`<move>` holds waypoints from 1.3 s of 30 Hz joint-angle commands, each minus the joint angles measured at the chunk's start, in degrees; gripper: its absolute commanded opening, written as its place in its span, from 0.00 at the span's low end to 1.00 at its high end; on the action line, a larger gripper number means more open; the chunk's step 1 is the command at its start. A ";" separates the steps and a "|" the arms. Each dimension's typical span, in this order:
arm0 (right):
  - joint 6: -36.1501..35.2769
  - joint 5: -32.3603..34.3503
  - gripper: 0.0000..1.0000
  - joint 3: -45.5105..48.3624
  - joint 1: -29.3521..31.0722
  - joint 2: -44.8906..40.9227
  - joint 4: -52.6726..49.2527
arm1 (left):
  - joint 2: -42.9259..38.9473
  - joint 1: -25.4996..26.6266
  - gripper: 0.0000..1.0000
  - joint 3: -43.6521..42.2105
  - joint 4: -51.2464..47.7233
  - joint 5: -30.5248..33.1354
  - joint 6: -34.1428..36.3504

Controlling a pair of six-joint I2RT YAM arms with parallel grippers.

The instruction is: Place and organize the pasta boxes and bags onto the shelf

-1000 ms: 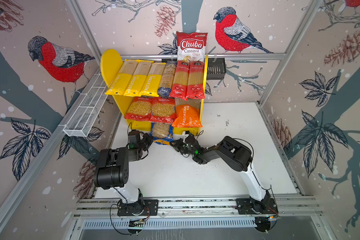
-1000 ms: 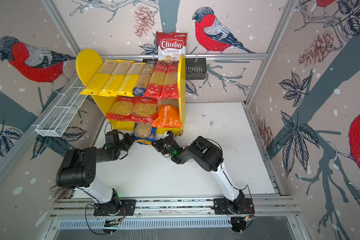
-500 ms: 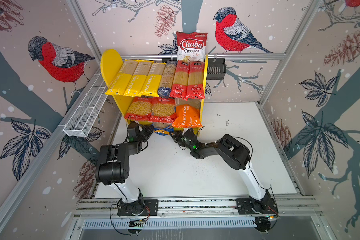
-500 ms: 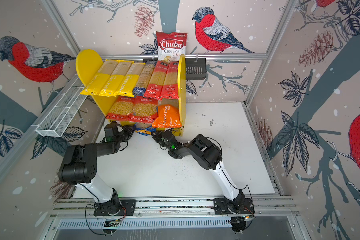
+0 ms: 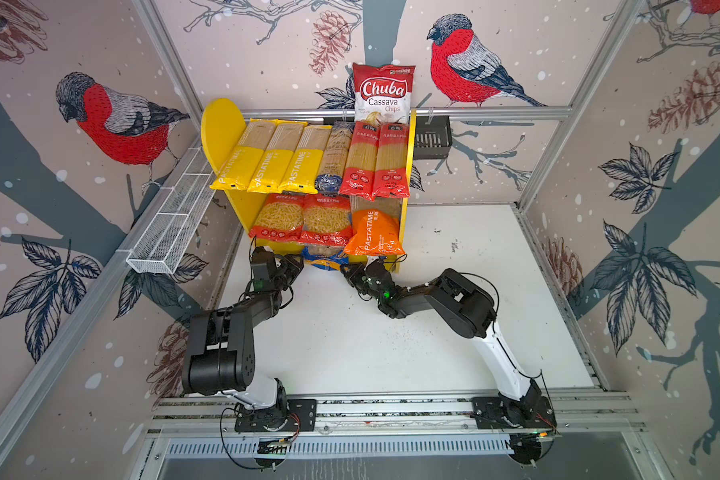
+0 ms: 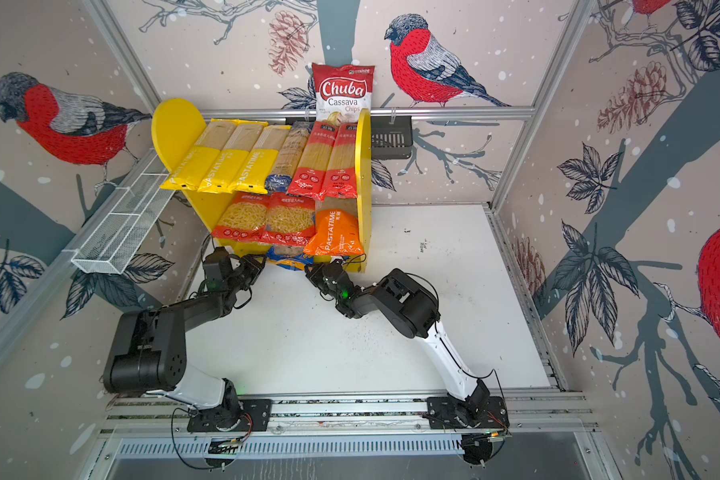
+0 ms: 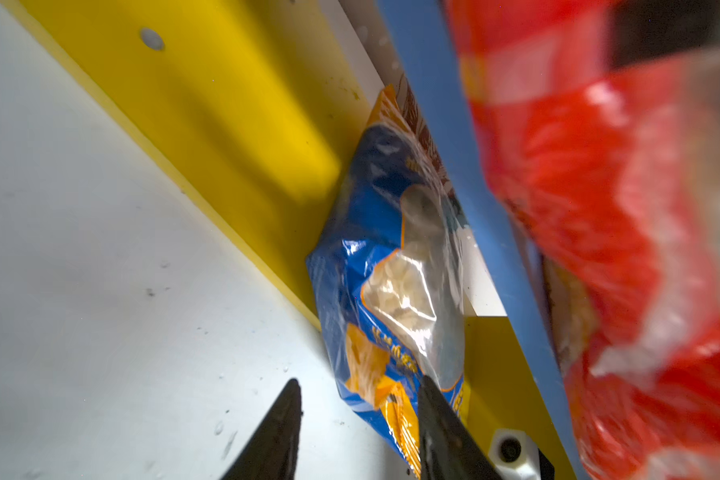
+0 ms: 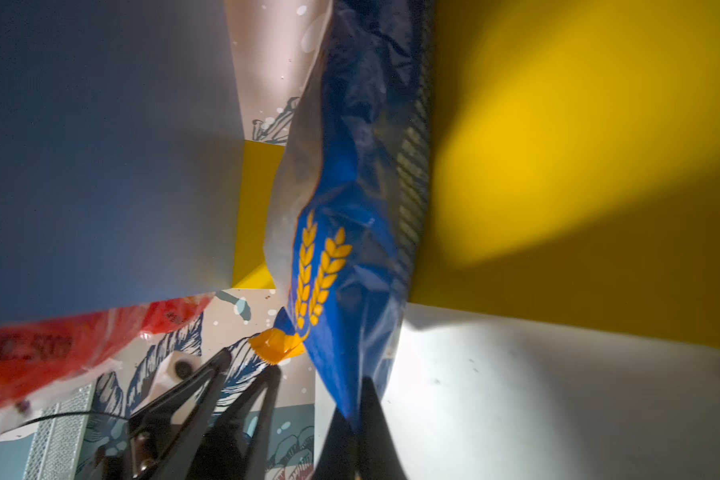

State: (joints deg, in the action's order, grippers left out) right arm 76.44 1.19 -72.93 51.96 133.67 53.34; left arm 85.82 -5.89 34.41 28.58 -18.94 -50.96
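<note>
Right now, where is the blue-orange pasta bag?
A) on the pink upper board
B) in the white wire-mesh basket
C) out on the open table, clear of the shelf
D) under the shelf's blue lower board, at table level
D: in both top views the blue-orange pasta bag sits low between the yellow sides of the shelf, and the left wrist view shows it beneath the blue lower board.

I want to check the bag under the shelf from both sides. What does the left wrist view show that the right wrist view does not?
Only the left wrist view: the clear window of the blue-orange bag, with pasta inside. Only the right wrist view: the bag's wheat-ear print, the right hand closed on its edge, the wire-mesh basket. Both: that bag, the shelf's yellow panel and blue board.
</note>
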 commanded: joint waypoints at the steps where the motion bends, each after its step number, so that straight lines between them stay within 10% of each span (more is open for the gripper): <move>1: -0.56 -1.85 0.28 2.57 -0.02 -2.34 2.90 | -3.23 -0.23 0.47 -1.46 -2.27 2.68 1.68; 6: -2.29 -3.47 0.47 8.29 0.72 -6.33 5.33 | -9.44 -0.17 0.48 -4.38 -4.79 4.51 2.71; 14: -7.58 -5.66 0.47 24.41 2.94 -16.69 7.60 | -22.56 1.51 0.49 -7.86 -13.73 8.81 8.34; 23: -31.87 9.50 0.50 38.74 2.49 -42.76 -17.48 | -43.06 24.92 0.57 -13.74 -13.75 38.29 28.45; 27: -38.61 16.99 0.53 41.95 -3.94 -55.13 -26.52 | -45.24 32.09 0.60 -16.94 -5.95 48.36 37.28; 39: -62.27 33.31 0.75 52.80 -37.51 -75.91 -22.66 | -29.74 28.31 0.69 -25.95 29.90 63.13 54.18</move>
State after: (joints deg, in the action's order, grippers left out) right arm 20.32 27.68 -22.50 18.00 58.04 27.99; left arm 52.58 24.56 9.67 43.27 38.50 -0.01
